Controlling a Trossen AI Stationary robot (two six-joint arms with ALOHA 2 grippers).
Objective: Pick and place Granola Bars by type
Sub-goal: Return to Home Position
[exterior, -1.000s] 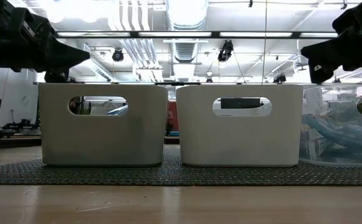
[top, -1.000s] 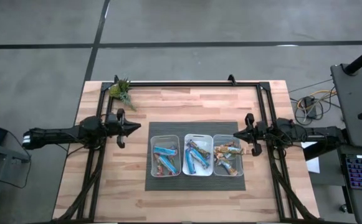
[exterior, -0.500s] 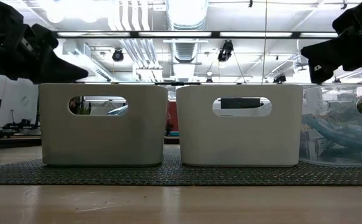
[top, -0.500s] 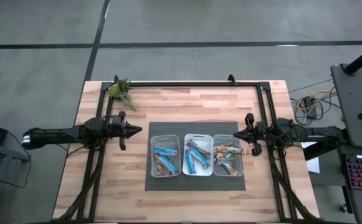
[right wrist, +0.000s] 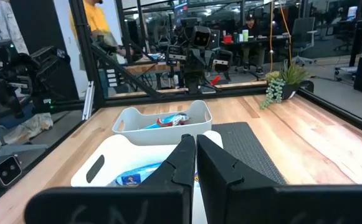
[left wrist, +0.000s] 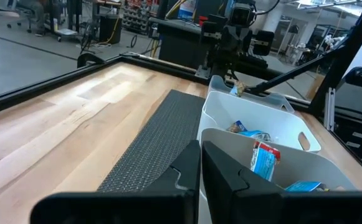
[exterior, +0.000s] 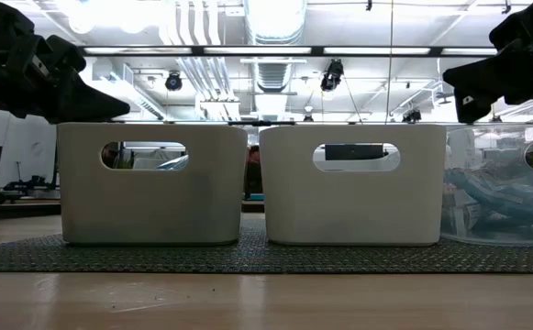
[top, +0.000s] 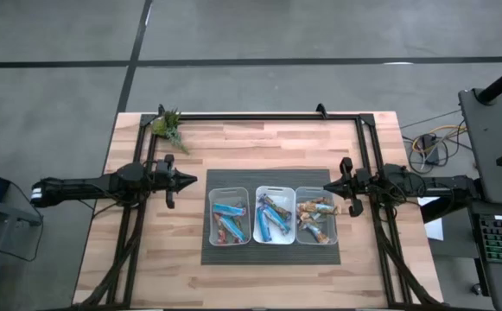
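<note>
Three small bins stand in a row on a dark mat [top: 272,250]. The left bin [top: 229,216] holds blue-and-red Granola Bars [top: 228,210]. Blue bars [top: 272,218] lie in the middle bin [top: 274,214], brown and tan ones [top: 316,216] in the right bin [top: 317,216]. My left gripper [top: 192,180] hovers shut just left of the mat, pointing toward the bins and tipped slightly down. My right gripper [top: 327,187] hovers shut and level over the right bin's far right corner. Both are empty, as the wrist views show for the left gripper [left wrist: 200,163] and the right gripper [right wrist: 195,152].
A small green plant [top: 168,128] sits at the table's far left corner. A black frame rail [top: 259,116] runs along the far edge and down both sides. Bare wood lies in front of and behind the mat.
My left gripper has tipped its fingers downward and sunk a little beside the left bin, then held still. It stays shut. The right arm and the bars have not moved.
</note>
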